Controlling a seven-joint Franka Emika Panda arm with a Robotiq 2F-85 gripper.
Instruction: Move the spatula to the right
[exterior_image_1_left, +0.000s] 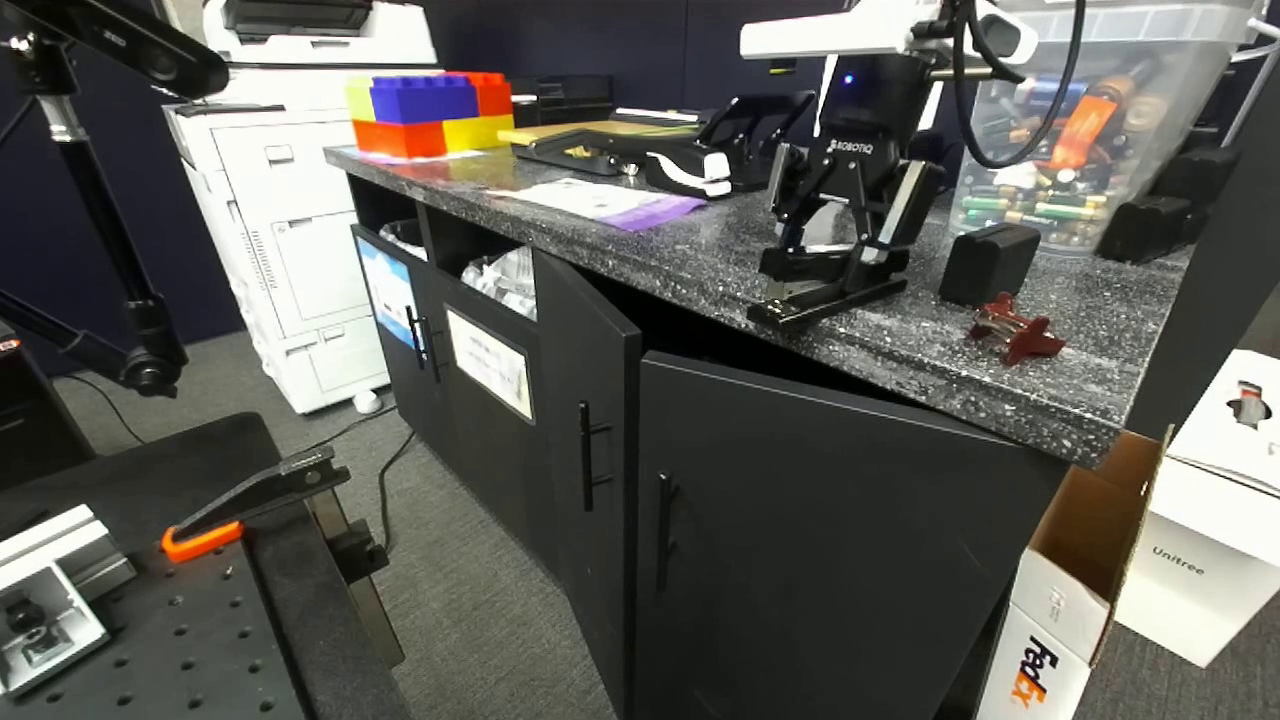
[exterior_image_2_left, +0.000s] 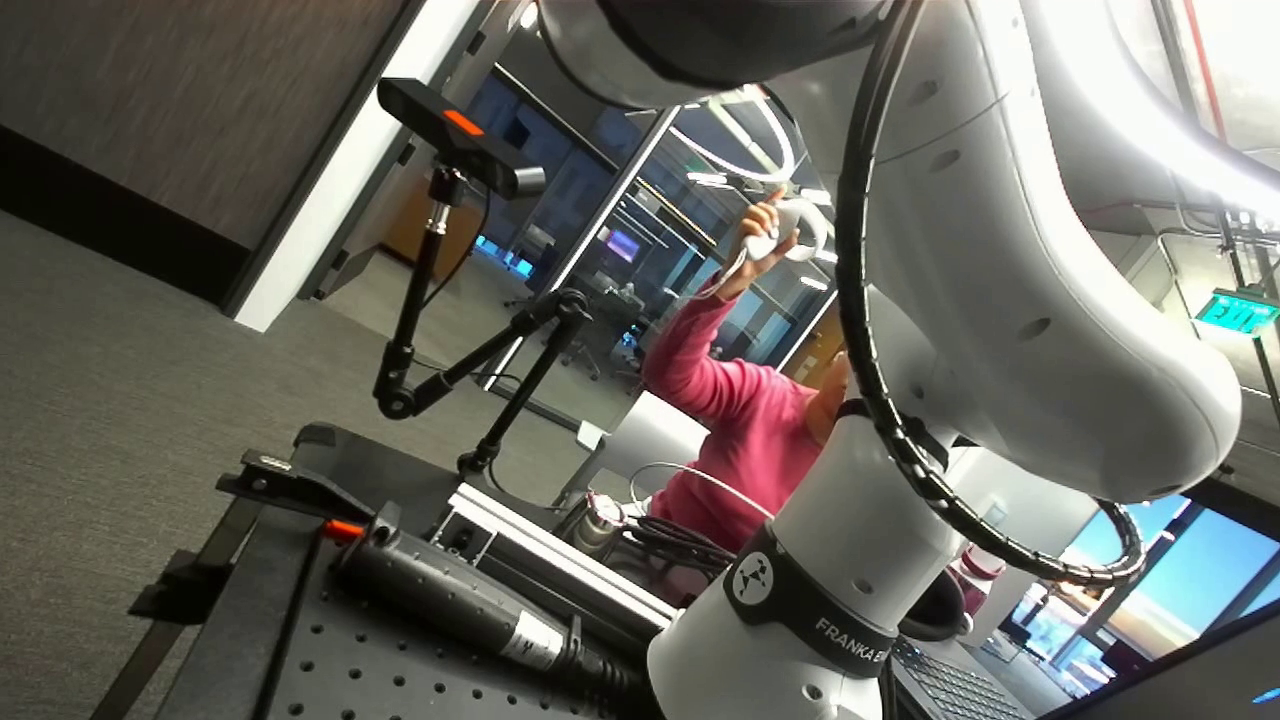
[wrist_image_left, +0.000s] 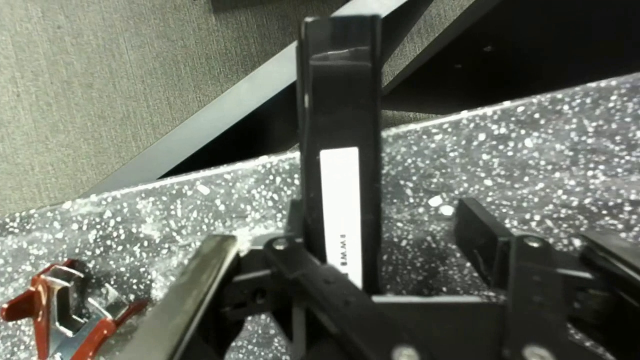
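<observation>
No plain spatula shows. The black elongated thing at the gripper looks like a stapler (exterior_image_1_left: 825, 303), with a white label on top in the wrist view (wrist_image_left: 340, 200). It lies on the speckled counter, its end at or slightly over the front edge. My gripper (exterior_image_1_left: 828, 255) points down over it, jaws apart. In the wrist view the gripper (wrist_image_left: 385, 222) has the stapler between its fingers, close to the left finger; a wide gap separates it from the right finger. Whether the left finger touches it I cannot tell. The stapler's rear is hidden behind the gripper linkage.
Red metal clips (exterior_image_1_left: 1015, 330) lie beside the stapler, also in the wrist view (wrist_image_left: 70, 310). A black block (exterior_image_1_left: 990, 263) and a clear bin of mixed colourful items stand near. Cabinet doors (exterior_image_1_left: 820, 530) hang open below the counter edge. A person (exterior_image_2_left: 740, 430) sits behind the arm.
</observation>
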